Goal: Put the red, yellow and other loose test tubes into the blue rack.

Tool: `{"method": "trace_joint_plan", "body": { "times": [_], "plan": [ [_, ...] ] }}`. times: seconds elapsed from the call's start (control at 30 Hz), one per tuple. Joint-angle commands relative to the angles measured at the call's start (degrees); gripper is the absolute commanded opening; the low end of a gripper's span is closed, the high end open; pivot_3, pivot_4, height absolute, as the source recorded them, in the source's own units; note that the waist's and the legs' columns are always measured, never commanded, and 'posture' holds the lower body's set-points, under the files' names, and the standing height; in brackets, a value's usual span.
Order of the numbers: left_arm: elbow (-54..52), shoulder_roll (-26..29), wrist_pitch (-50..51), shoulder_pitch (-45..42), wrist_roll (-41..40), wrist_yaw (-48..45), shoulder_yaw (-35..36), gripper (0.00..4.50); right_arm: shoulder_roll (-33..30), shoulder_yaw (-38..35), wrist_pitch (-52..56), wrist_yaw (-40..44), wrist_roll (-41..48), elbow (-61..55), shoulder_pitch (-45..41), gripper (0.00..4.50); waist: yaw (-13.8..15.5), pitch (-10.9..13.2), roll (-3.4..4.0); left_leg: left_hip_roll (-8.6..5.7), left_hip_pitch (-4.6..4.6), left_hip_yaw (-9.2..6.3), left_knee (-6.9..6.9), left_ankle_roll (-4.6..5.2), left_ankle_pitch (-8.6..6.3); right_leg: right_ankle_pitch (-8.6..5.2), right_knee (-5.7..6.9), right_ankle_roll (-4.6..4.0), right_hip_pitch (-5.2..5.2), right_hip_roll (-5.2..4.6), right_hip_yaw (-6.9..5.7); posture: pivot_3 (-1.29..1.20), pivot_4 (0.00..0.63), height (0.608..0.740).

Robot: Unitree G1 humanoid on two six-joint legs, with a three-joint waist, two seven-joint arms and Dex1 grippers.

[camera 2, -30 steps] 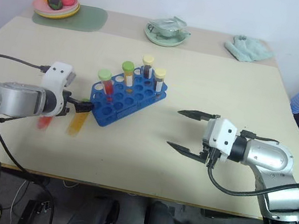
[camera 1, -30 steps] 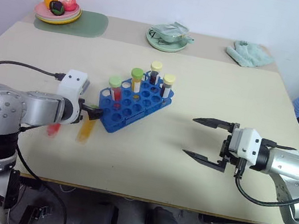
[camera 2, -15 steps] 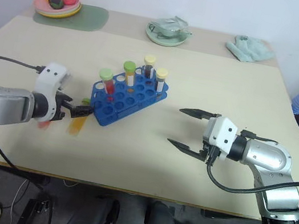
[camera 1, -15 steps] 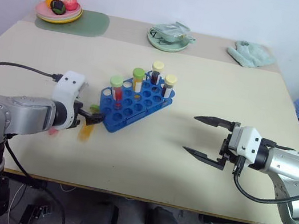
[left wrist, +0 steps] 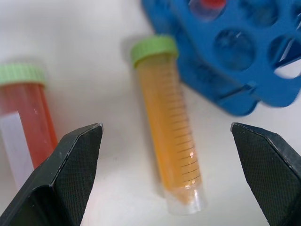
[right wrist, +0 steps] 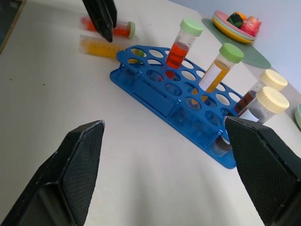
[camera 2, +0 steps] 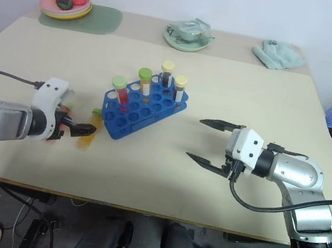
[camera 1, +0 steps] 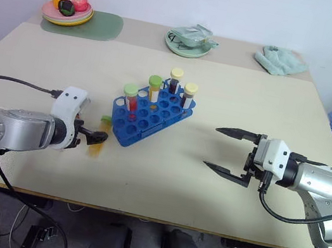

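The blue rack (camera 1: pixel 151 116) stands mid-table with several capped tubes upright in it. Two loose test tubes lie on the table left of it. The yellow-orange one (left wrist: pixel 167 141) has a green cap turned toward the rack. The red one (left wrist: pixel 23 117) lies beside it, farther from the rack. My left gripper (camera 1: pixel 95 135) hangs open over them, with the yellow tube between its fingers (left wrist: pixel 70 165) and untouched, and the red tube outside one finger. My right gripper (camera 1: pixel 211 148) is open and empty above the table, right of the rack and pointing toward it.
Along the far edge sit a plate of fruit (camera 1: pixel 67 10) on a green mat (camera 1: pixel 99 25), a green dish (camera 1: pixel 190 43) with a wrapper, and a teal cloth (camera 1: pixel 280 59). Bare tabletop lies between the rack and my right gripper.
My left gripper has drawn back from the rack toward the table's near left side, still open. The tubes lie where they were. My right gripper has kept still.
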Motion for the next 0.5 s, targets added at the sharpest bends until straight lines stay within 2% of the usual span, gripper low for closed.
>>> {"method": "trace_joint_plan", "body": {
  "times": [0.03, 0.23, 0.5],
  "plan": [
    [2.42, -1.18, 0.47, -3.28, -1.96, 5.65, -2.15, 4.50, -0.03, -1.02, -0.14, -0.71, 0.53, -0.82, -0.56, 4.16, 0.24, 0.00, 0.00, 0.00, 0.00, 0.00, 0.00, 0.00, 0.00, 0.00, 0.00, 0.00, 0.00, 0.00, 0.00, 0.00, 0.150, 0.740],
    [8.43, -4.22, 0.47, -7.64, -2.09, 14.29, -4.66, 4.50, 0.06, -1.38, 0.58, -1.91, 0.84, -2.02, 0.23, 4.16, 1.01, 0.00, 0.00, 0.00, -0.02, 0.00, 0.00, -0.21, 0.12, 0.00, 0.00, 0.00, -0.04, 0.01, 0.00, 0.00, 0.150, 0.740],
    [14.75, -7.72, 0.47, -12.06, -0.63, 20.68, -7.03, 4.50, 0.13, -1.24, 0.94, -2.52, 0.87, -3.13, 0.81, 4.16, 1.05, 0.00, -0.01, -0.03, -0.05, 0.00, 0.03, -0.27, 0.15, 0.01, 0.00, 0.01, -0.04, 0.01, 0.00, 0.00, 0.150, 0.740]
  ]
}}
